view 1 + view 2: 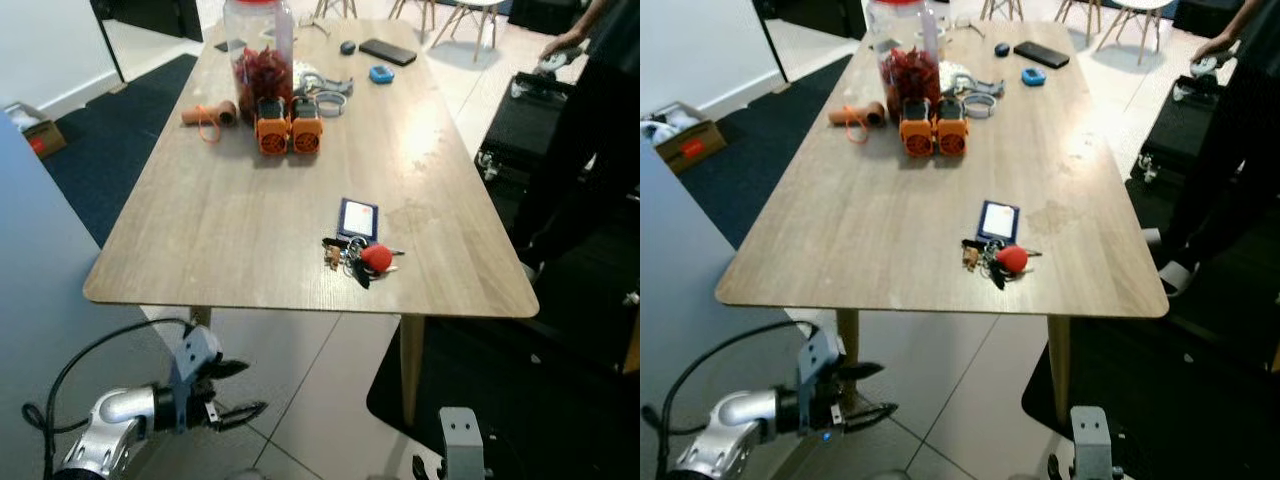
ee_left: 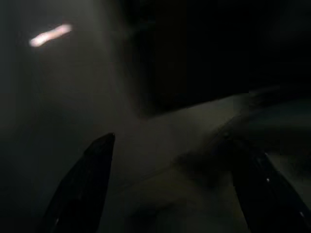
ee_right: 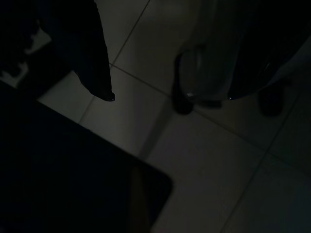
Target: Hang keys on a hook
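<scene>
Bunch of keys (image 1: 360, 256) with red fob lying flat on wooden table (image 1: 230, 220), close to near edge, toward near right corner. Blue card tag (image 1: 357, 217) touching bunch on far side, probably part of same ring. Not yet picked up. No hook to be made out anywhere, so likely somewhere off the table.

Left gripper (image 1: 232, 391) low, below near left corner of table, over floor tiles; fingers (image 1: 245, 410) spread apart, nothing between. Held low and out of the way, moving quickly while approaching. Left wrist view dark: two black fingers apart, nothing more legible.

Right gripper (image 3: 167, 97) hanging low near floor, moving; right wrist view dim, fingertips well apart over tiles and dark mat (image 3: 63, 179), nothing pinched.

Far end of table cluttered: red-filled jar (image 1: 262, 55), two orange blocks (image 1: 288, 128) just in front of it, tape rolls (image 1: 325, 92), black phone (image 1: 388, 51). All well apart from keys, so no obstruction to a grab.

Person (image 1: 590, 130) in dark clothes standing beyond right edge of table, holding something; possible collision risk when turning away with keys.

Judgement: approach stage, grasp not started; next needs an arm raised over near edge onto the bunch.
</scene>
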### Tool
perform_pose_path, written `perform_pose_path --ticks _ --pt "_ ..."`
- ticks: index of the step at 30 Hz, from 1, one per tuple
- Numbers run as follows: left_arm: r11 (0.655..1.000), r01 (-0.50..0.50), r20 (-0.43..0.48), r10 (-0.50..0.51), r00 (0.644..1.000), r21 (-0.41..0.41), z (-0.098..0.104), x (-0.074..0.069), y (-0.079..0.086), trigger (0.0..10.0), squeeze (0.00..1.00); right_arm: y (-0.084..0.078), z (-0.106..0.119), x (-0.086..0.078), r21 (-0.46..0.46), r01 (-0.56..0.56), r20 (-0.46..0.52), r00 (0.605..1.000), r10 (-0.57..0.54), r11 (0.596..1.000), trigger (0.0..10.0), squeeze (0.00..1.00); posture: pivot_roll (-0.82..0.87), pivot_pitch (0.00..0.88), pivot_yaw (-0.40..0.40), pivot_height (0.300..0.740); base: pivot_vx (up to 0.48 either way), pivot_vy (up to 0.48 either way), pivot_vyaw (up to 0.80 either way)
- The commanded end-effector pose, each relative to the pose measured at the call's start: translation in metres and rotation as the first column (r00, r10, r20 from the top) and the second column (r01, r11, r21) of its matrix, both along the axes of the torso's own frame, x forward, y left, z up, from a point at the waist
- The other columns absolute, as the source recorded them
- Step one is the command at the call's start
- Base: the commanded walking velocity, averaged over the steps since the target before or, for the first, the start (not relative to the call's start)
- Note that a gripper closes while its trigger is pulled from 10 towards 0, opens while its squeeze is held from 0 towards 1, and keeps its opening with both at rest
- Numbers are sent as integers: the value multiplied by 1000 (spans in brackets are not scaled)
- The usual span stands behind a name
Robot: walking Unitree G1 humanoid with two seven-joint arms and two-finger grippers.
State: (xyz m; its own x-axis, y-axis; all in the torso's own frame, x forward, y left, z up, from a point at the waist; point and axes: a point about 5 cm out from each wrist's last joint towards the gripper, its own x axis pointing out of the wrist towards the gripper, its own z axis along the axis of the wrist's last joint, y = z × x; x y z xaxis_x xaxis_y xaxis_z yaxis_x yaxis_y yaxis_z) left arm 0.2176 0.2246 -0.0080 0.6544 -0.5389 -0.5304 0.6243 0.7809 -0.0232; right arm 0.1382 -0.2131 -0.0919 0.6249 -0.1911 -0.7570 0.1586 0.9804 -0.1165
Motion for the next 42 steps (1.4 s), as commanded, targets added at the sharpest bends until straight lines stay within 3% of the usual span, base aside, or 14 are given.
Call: perform_pose_path --ticks 1,6,7,10,12,14,17,18,21,25,29,31,40,42 --pt "994 -102 6 102 995 37 -6 0 3 10000 0 -12 0 -8 -27 88 -2 996 -88 996 10000 0 62 58 2 740 0 0 0" --pt "963 -269 -32 269 963 13 -24 -9 -1 10000 0 -55 7 -32 -153 334 42 942 -332 930 10000 0 55 58 8 740 0 0 0" --pt "939 -339 -77 343 936 55 -36 -15 -2 10000 0 -90 19 -46 -230 454 106 891 -442 861 10000 0 47 58 11 740 0 0 0" --pt "928 -367 -90 372 924 66 -39 -17 -3 10000 0 -103 25 -50 -253 495 136 869 -476 831 10000 0 47 58 11 740 0 0 0" --pt "910 -399 -116 412 904 114 -46 -20 -5 10000 0 -146 51 -53 -305 616 269 787 -555 726 10000 0 32 60 13 740 0 0 0" --pt "908 -386 -130 408 904 166 -51 -22 -10 10000 0 -179 79 -48 -306 697 406 712 -573 649 10000 0 30 62 8 740 0 0 0" --pt "907 -383 -129 407 904 173 -52 -22 -12 10000 0 -190 91 -43 -298 717 457 687 -565 630 10000 0 30 62 8 740 0 0 0" --pt "907 -383 -132 407 904 176 -54 -22 -15 10000 0 -215 129 -19 -241 754 603 610 -514 611 10000 0 25 61 7 740 0 0 0" --pt "904 -395 -134 417 899 163 -56 -23 -18 10000 0 -225 159 8 -173 744 689 559 -460 645 10000 0 20 60 7 740 0 0 0" --pt "890 -434 -135 451 882 141 -57 -22 -19 10000 0 -216 193 62 -119 587 758 575 -308 801 10000 0 20 54 4 740 0 0 0" --pt "888 -437 -139 455 880 141 -57 -21 -20 10000 0 -201 207 91 -98 462 785 581 -217 881 10000 0 20 53 4 740 0 0 0" --pt "881 -453 -152 470 869 137 -58 -21 -20 10000 0 -162 225 132 -80 196 817 575 -48 977 10000 0 23 49 -5 740 0 0 0" --pt "876 -466 -156 481 863 125 -58 -21 -19 10000 0 -107 240 162 -73 -137 836 532 135 988 10000 0 30 44 -11 740 0 0 0" --pt "873 -474 -162 488 858 120 -58 -22 -18 10000 0 -70 245 172 -95 -330 830 495 258 939 10000 0 31 41 -13 740 0 0 0"
